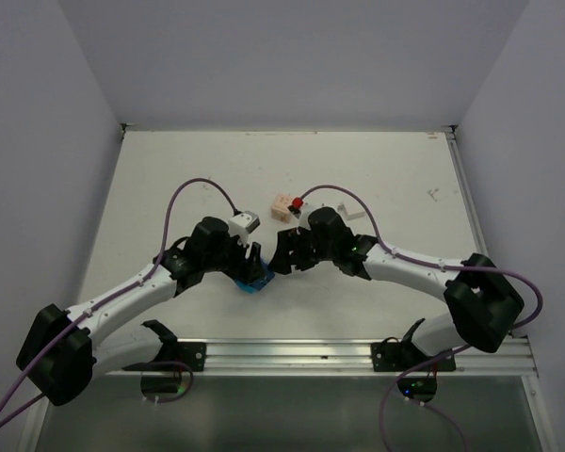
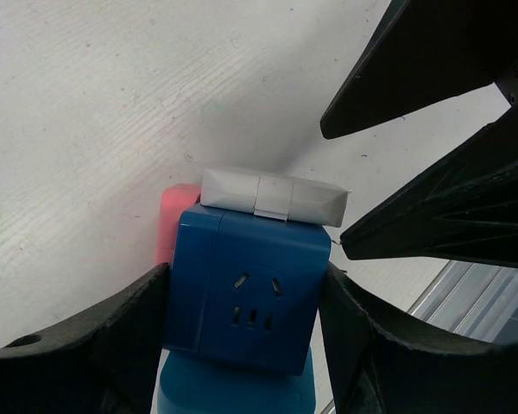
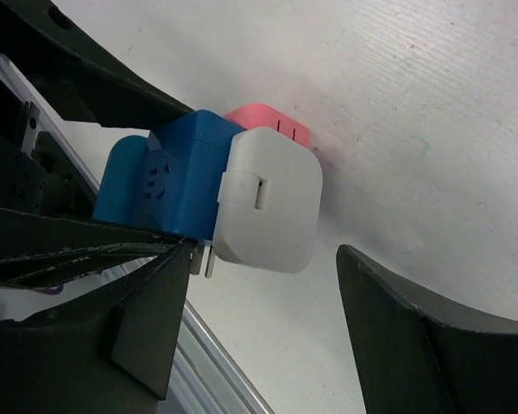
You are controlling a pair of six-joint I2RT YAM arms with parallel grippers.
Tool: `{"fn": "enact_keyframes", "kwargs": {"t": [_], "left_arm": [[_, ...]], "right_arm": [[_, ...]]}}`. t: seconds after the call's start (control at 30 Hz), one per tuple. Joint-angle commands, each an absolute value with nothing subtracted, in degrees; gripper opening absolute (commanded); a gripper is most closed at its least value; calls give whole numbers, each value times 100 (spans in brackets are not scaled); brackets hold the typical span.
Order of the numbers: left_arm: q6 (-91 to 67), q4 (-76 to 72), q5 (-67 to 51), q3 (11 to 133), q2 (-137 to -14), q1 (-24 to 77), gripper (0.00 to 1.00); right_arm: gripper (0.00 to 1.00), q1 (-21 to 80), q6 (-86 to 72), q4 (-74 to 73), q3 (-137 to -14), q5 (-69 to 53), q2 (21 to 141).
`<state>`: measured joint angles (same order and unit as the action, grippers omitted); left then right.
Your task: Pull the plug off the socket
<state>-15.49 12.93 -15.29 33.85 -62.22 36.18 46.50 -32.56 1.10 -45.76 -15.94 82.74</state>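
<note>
Now, left gripper (image 2: 243, 280): I see its jaws clamped on two opposite sides of the blue socket cube (image 3: 186, 185).
Right gripper (image 3: 266, 254): jaws apart, one finger on each side of the white plug (image 3: 272, 203); I see a clear gap at the far finger.
Plug: seated on one face of the socket cube, with a metal pin (image 3: 207, 261) showing at its lower edge.
Pink block (image 3: 272, 121): attached to another face of the cube.
Where: low over the white table (image 1: 358, 169), between the two arms, a little forward of the middle.
</note>
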Motion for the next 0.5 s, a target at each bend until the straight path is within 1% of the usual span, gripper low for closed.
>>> {"fn": "enact_keyframes", "kwargs": {"t": [0.0, 0.07, 0.2, 0.33, 0.47], "left_arm": [[-1617, 870, -1670, 3445, -6029, 3656, 0], [-1626, 888, -1618, 3437, -6021, 3656, 0], [-1670, 870, -1582, 3419, -5968, 3656, 0], [-1705, 826, -1529, 3410, -5941, 3656, 0], [-1801, 721, -1486, 3393, -5898, 3656, 0]], "right_arm": [[72, 4685, -3243, 352, -4598, -1460, 8262], [71, 4693, -3418, 290, -4483, -1152, 8183], [71, 4685, -4024, 500, -4053, -1011, 7902], [73, 4684, -5025, 1184, -3675, -897, 7481], [77, 4684, -6158, 1747, -3402, -887, 7418]]}}
